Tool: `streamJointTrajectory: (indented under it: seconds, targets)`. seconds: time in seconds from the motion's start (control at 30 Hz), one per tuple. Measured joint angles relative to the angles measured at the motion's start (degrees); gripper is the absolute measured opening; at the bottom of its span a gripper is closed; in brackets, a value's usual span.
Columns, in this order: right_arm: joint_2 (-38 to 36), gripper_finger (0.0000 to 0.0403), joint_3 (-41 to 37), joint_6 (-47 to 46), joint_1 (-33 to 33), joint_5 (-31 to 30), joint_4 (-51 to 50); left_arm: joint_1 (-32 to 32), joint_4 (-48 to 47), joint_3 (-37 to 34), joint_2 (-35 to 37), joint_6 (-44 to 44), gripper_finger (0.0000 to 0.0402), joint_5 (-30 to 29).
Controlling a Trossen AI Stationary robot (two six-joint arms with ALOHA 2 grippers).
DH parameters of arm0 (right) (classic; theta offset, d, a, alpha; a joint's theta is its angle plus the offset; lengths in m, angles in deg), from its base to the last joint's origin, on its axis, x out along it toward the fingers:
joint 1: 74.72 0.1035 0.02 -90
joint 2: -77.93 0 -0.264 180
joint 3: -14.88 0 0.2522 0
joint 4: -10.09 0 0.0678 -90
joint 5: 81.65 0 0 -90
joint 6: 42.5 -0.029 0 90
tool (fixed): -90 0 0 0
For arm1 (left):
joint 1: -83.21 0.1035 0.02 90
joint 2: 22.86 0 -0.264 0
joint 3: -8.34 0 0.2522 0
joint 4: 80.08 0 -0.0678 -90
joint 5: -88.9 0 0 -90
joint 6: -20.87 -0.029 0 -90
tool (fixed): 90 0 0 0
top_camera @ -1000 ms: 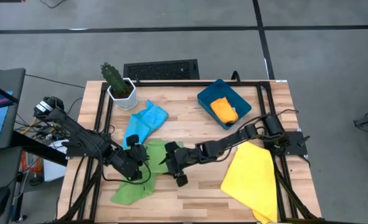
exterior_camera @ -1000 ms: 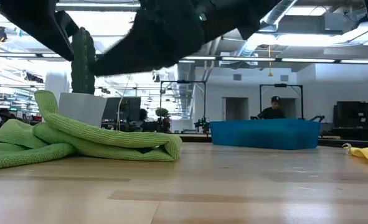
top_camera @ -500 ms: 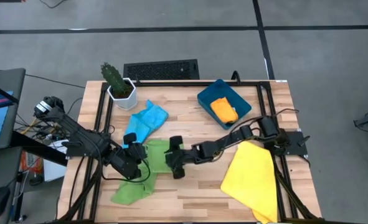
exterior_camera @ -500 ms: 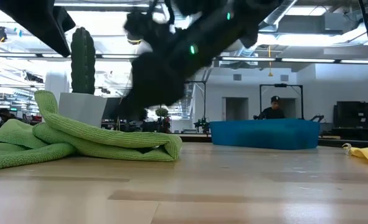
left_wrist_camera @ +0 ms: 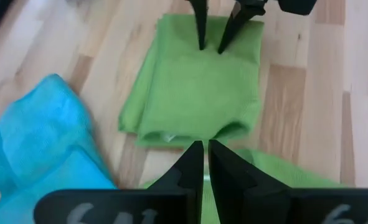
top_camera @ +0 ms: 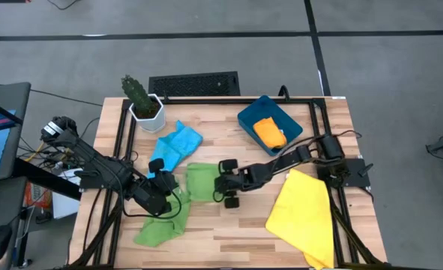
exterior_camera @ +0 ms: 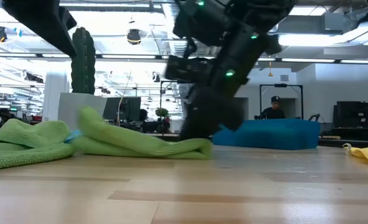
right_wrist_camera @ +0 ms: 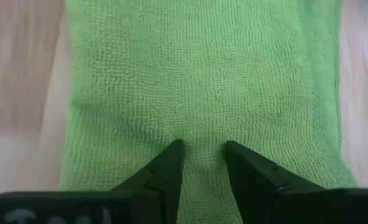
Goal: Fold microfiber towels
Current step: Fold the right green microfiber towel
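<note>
Reference point: the potted cactus (top_camera: 141, 100) at the table's far left corner. The folded green towel (top_camera: 200, 182) lies toward the table's middle from it, beyond the light blue towel (top_camera: 173, 145), which lies just beside the pot. A second ago this green towel stood humped up with a raised lip; it is now flattened into a low rectangle, its top layer laid over. The right gripper (top_camera: 220, 184) has swung in and come down onto the towel's edge farthest from the cactus; its fingers (right_wrist_camera: 171, 167) are parted and pressing into the pile, the gap between them having narrowed, with nothing pinched that I can make out. The left gripper (top_camera: 163, 193) sits at the towel's near-left edge, jaws clenched together over the other green towel (top_camera: 161, 225), which lies rumpled toward the front edge; whether cloth is caught in them I cannot tell. The orange towel (top_camera: 269, 132) lies in the teal bin (top_camera: 251, 114), well to the right of the cactus; the yellow towel (top_camera: 305, 214) is spread at the front right. Judgement: one fold on this green towel looks complete and is being pressed flat; the rumpled green, blue and yellow ones appear untouched.
</note>
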Motion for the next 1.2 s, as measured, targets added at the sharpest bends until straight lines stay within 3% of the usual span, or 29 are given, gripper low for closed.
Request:
streamJointTrajectory:
  seconds: [0.37, 0.53, 0.73, 1.0, 1.2]
  targets:
    - [-16.1, 0.013, -14.4, -3.3, -0.5, -0.4, -6.9, 0.0, 6.4, 0.0, -4.8, -3.9, 0.0015, -6.3]
    - [-24.6, 0.013, -14.2, -6.2, 1.5, -0.5, 2.0, 0.2, 7.1, 0.0, -9.8, -5.5, 0.0015, -8.8]
    - [-21.9, 0.016, -13.1, -4.9, 7.1, -1.9, 14.6, 0.3, 6.9, 0.0, -11.3, -4.9, 0.0015, -10.0]
    - [-10.3, 0.0241, -5.7, -5.3, 8.1, -6.0, 13.4, 0.3, 6.7, 0.0, -9.0, -5.2, 0.0015, -10.9]
    - [-5.0, 0.0246, -1.4, -5.3, 7.4, -8.4, 10.0, 0.1, 6.5, 0.0, -8.9, -4.9, 0.0015, -10.1]
